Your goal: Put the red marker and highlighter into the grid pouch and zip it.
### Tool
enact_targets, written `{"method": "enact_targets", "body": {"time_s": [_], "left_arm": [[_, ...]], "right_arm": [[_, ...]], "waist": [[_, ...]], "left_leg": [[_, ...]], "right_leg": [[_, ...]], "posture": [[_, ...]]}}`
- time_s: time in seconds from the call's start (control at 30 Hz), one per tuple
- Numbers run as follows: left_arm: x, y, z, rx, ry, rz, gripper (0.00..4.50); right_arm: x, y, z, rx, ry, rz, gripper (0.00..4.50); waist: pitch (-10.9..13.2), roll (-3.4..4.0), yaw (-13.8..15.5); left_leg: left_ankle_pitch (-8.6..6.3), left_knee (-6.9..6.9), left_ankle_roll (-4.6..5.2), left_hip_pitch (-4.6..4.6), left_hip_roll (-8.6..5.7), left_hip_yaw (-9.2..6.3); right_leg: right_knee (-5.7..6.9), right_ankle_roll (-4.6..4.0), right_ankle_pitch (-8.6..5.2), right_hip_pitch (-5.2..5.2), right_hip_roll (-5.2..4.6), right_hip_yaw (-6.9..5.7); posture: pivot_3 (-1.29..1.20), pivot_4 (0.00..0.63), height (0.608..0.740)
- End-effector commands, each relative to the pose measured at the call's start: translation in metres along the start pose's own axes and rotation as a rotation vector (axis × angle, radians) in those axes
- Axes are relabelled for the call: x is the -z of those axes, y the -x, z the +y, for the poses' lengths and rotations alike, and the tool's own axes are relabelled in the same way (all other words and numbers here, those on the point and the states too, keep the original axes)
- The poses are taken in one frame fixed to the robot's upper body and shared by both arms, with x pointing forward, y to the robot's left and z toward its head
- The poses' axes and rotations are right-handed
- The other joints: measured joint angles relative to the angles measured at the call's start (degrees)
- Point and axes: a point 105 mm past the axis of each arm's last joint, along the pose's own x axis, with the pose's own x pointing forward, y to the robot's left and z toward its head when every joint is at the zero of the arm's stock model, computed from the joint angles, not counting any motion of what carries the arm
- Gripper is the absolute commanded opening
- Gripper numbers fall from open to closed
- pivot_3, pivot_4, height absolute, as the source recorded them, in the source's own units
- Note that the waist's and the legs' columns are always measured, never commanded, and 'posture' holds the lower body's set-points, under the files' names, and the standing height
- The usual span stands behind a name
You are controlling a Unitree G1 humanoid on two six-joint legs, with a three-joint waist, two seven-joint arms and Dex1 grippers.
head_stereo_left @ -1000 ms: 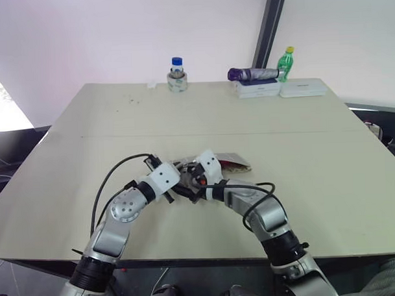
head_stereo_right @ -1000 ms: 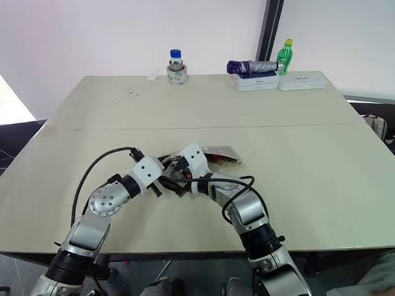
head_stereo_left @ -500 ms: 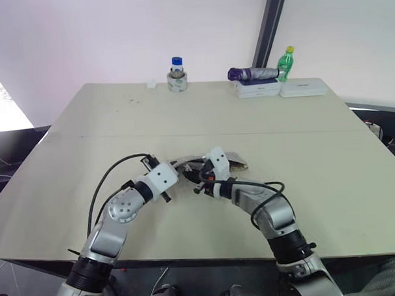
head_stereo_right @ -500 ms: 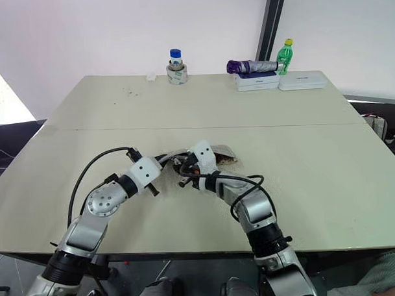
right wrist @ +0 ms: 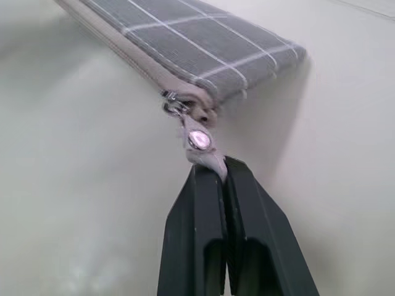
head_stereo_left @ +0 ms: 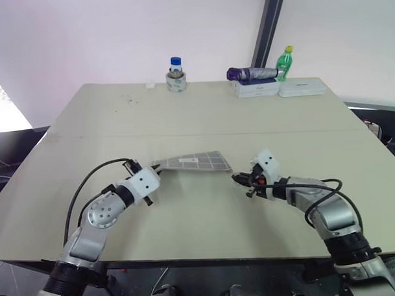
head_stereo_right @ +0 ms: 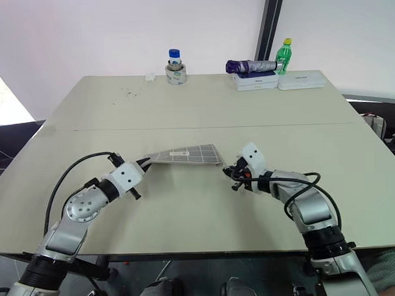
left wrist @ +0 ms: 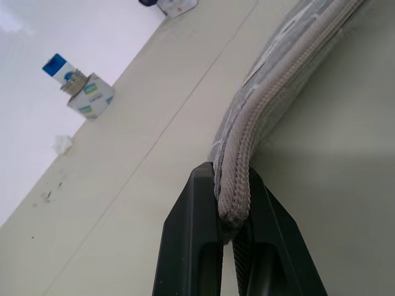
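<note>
- Grey grid fabric is what you want to look at first. In the left eye view the grid pouch (head_stereo_left: 191, 162) is stretched flat between your two arms, lifted a bit off the table (head_stereo_left: 203, 115). A second ago both grippers were bunched together over it, with the pouch mouth gaping and something red showing inside. Now the right gripper (head_stereo_left: 240, 179) has swung out to the pouch's right end and the left gripper (head_stereo_left: 154, 168) sits at its left end.
- Right eye view, same story: pouch pulled taut, left gripper (head_stereo_right: 143, 162) clamped on one end, right gripper (head_stereo_right: 228, 171) just off the other corner. No red marker or highlighter lying around the pouch, so I'd guess both are inside, though you can't see into it now.
- Left wrist view: your left fingers (left wrist: 196, 209) are squeezed tight on the pouch's end seam (left wrist: 237, 185), zipper edge running away from them and looking closed along what's visible. The bottle with the blue cap (left wrist: 69, 77) stands well beyond the pouch.
- Right wrist view: right fingers (right wrist: 207, 197) are pinched shut on the zipper pull (right wrist: 199, 140), and the slider sits right at the pouch's corner (right wrist: 185, 98).
- So the zip looks run all the way across. I'd say you're basically done, just let go and set it down.
</note>
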Motion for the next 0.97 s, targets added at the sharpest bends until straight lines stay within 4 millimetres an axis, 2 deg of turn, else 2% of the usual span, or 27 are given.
{"method": "enact_targets", "body": {"time_s": [0.03, 0.07, 0.17, 0.33, 0.37, 0.4, 0.43, 0.5, 0.57, 0.73, 0.87, 0.97], "left_arm": [[0.006, 0.009, 0.016, -0.022, 0.163, 0.0, 0.0], [0.003, 0.01, 0.015, -0.011, 0.205, -0.022, 0.39], [-0.001, 0.014, 0.02, -0.013, 0.183, -0.067, 1.7], [-0.002, 0.032, 0.021, 0.043, 0.298, -0.114, 4.31], [0.001, 0.036, 0.018, 0.072, 0.351, -0.095, 4.5], [0.004, 0.043, 0.014, 0.107, 0.393, -0.077, 4.5], [0.007, 0.05, 0.014, 0.112, 0.397, -0.063, 4.5], [0.016, 0.062, 0.019, 0.084, 0.44, -0.014, 4.5], [0.015, 0.075, 0.026, 0.065, 0.507, -0.027, 4.5], [0.02, 0.102, 0.053, -0.043, 0.51, 0.002, 4.5], [0.032, 0.124, 0.058, -0.05, 0.508, 0.072, 4.5], [0.034, 0.135, 0.063, -0.066, 0.481, 0.07, 4.5]], "right_arm": [[0.001, 0.01, -0.014, 0.045, 0.055, 0.027, 0.05], [-0.002, 0.009, -0.01, 0.015, 0.001, 0.0, 0.01], [-0.018, 0.007, -0.004, -0.021, -0.003, -0.078, 0.93], [-0.02, 0.019, -0.01, -0.034, 0.04, -0.091, 3.41], [-0.022, 0.021, -0.012, -0.039, 0.044, -0.094, 3.97], [-0.024, 0.023, -0.012, -0.049, 0.04, -0.099, 4.43], [-0.026, 0.025, -0.012, -0.059, 0.049, -0.103, 4.47], [-0.028, 0.029, -0.013, -0.085, 0.059, -0.106, 4.47], [-0.032, 0.034, -0.014, -0.105, 0.063, -0.124, 4.47], [-0.04, 0.047, -0.021, -0.116, 0.106, -0.19, 4.47], [-0.029, 0.057, -0.033, -0.105, 0.12, -0.162, 4.47], [-0.021, 0.062, -0.044, -0.08, 0.129, -0.138, 4.47]], "waist": [[0.0, 0.0, 0.01], [0.0, 0.01, 0.01], [0.01, 0.0, -0.01], [0.02, 0.01, 0.0], [0.02, 0.01, -0.02], [0.02, 0.01, -0.02], [0.02, 0.02, -0.04], [0.03, 0.02, -0.06], [0.03, 0.02, -0.07], [0.05, 0.03, 0.09], [0.05, 0.04, 0.01], [0.07, 0.07, 0.04]], "left_leg": [[0.0, 0.0, 0.0, 0.0, 0.0, 0.01], [0.0, 0.01, 0.0, 0.0, 0.0, 0.01], [0.0, 0.01, 0.0, 0.0, 0.01, 0.0], [0.0, 0.02, 0.0, 0.0, 0.0, 0.01], [0.0, 0.01, 0.0, 0.0, 0.0, 0.01], [0.0, 0.01, 0.0, 0.0, 0.0, 0.01], [0.0, 0.01, 0.0, 0.0, 0.0, 0.01], [0.0, 0.0, 0.0, 0.01, 0.01, 0.01], [-0.01, 0.0, 0.0, 0.01, 0.02, -0.01], [-0.01, 0.01, -0.01, 0.01, 0.01, -0.02], [-0.02, 0.0, -0.01, 0.01, 0.01, -0.01], [-0.03, -0.02, -0.01, 0.0, 0.01, 0.0]], "right_leg": [[0.0, 0.0, 0.0, 0.0, 0.0, 0.0], [0.0, 0.0, 0.0, 0.01, 0.0, 0.0], [0.0, 0.01, 0.0, 0.01, 0.0, 0.0], [-0.03, 0.0, 0.0, 0.03, 0.0, 0.0], [-0.04, 0.0, 0.0, 0.03, -0.01, 0.0], [-0.04, 0.01, 0.0, 0.02, -0.01, 0.0], [-0.04, 0.0, 0.0, 0.02, -0.01, 0.0], [-0.04, 0.0, 0.0, 0.02, -0.01, 0.0], [-0.04, 0.0, 0.0, 0.01, -0.01, 0.0], [-0.05, -0.01, 0.0, 0.03, -0.03, 0.0], [-0.09, -0.01, -0.01, 0.03, -0.03, 0.0], [-0.11, -0.03, -0.01, 0.01, -0.04, 0.0]], "posture": [[0.0, 0.15, 0.737], [0.0, 0.15, 0.737], [0.0, 0.15, 0.737], [0.0, 0.15, 0.737], [0.0, 0.15, 0.737], [0.0, 0.15, 0.737], [0.0, 0.15, 0.737], [0.0, 0.15, 0.737], [0.0, 0.15, 0.737], [0.0, 0.15, 0.737], [0.0, 0.15, 0.737], [0.0, 0.15, 0.737]]}}
